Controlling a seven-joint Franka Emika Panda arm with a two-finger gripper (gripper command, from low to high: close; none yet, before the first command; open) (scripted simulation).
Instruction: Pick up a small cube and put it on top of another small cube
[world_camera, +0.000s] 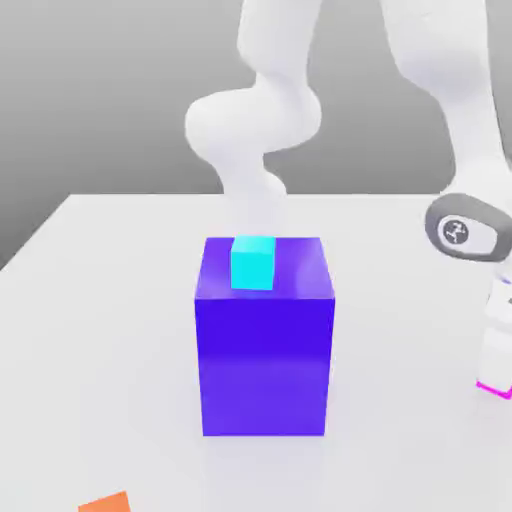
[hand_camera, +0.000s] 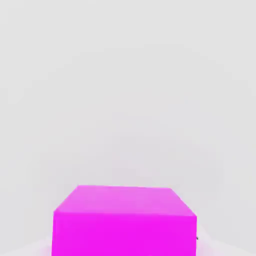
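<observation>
In the exterior view, the gripper (world_camera: 495, 378) grips the magenta cube (hand_camera: 125, 235) at the blue-violet block's (world_camera: 264, 365) three o'clock; cyan cube (world_camera: 253, 263) atop the block, orange piece (world_camera: 106, 503) toward seven-thirty.

And here a smooth, slightly glossy face is shown by the big blue block (world_camera: 264, 365), plastic-like; a flat, matt finish is worn by the pink cube (hand_camera: 125, 235) right at the hand (world_camera: 497, 365), and a faint sheen is carried by the pale tabletop (world_camera: 120, 330) beneath.
</observation>
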